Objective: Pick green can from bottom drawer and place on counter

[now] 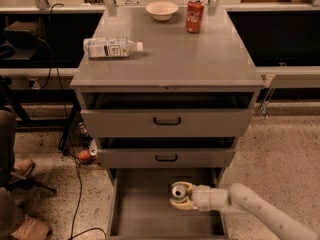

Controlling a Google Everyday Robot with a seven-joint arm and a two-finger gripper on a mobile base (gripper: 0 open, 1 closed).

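Note:
The green can (178,190) shows its silver top and pull tab, tilted toward the camera, well above the floor of the open bottom drawer (142,216). My gripper (181,198) reaches in from the right on a white arm and is shut on the can, with its pale fingers (183,204) wrapped under and around it. The counter (175,54) is the grey top of the cabinet, well above the can.
On the counter stand a red Coca-Cola can (195,15) and a white bowl (161,9) at the back, and a plastic bottle (111,47) lies at the left. The two upper drawers (167,121) (166,157) are partly open above the can. A person's legs and cables are at the left.

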